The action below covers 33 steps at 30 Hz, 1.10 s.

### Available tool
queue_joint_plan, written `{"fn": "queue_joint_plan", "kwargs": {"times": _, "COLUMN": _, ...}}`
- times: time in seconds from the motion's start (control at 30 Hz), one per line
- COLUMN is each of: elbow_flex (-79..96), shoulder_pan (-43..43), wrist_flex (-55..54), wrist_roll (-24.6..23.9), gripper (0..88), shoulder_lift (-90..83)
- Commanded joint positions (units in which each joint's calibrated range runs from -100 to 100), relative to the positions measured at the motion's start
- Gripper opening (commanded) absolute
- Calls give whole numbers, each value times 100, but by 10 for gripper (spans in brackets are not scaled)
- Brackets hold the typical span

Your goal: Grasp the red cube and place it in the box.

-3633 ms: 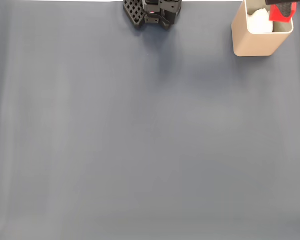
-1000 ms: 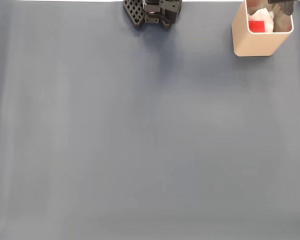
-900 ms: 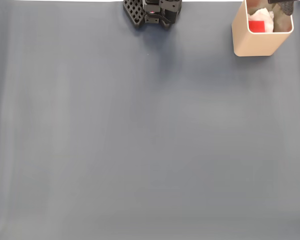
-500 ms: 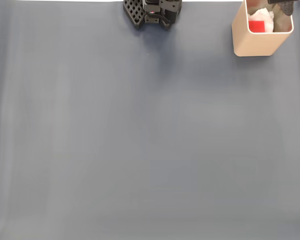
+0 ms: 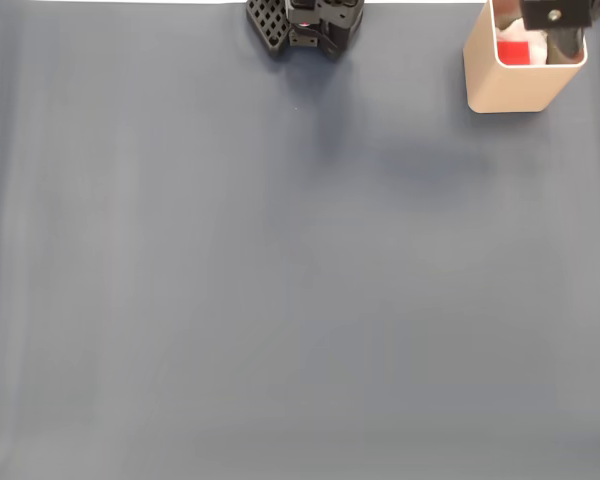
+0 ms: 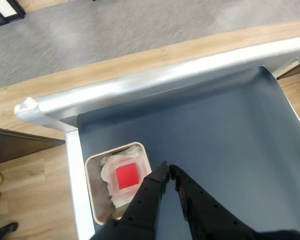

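Observation:
The red cube (image 5: 513, 52) lies inside the tan box (image 5: 510, 92) at the top right corner of the fixed view. In the wrist view the red cube (image 6: 128, 175) rests flat on white padding at the bottom of the box (image 6: 91, 192). My gripper (image 6: 167, 167) hangs above the mat just right of the box, shut, fingertips together with nothing between them. A black part of my arm (image 5: 554, 14) covers the box's upper right rim in the fixed view.
The arm's black base (image 5: 306, 24) stands at the top middle of the blue-grey mat (image 5: 280, 280). A metal table edge (image 6: 155, 87) runs behind the box, with wooden floor (image 6: 30, 180) beyond it. The box stands close to the table corner.
The red cube, held over the box rim 3.6 s ago, now lies inside the box. In the last half second a black arm part moved in over the box's right side.

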Motion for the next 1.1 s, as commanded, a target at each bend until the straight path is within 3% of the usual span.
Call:
{"fn": "queue_joint_plan", "kwargs": {"times": 0.0, "elbow_flex": -135, "shoulder_pan": 302, "wrist_flex": -209, "wrist_roll": 0, "gripper": 3, "shoulder_lift": -58}}
{"fn": "queue_joint_plan", "kwargs": {"times": 1.07, "elbow_flex": 157, "shoulder_pan": 3710, "wrist_flex": -1334, "wrist_roll": -278, "gripper": 2, "shoulder_lift": 227}}
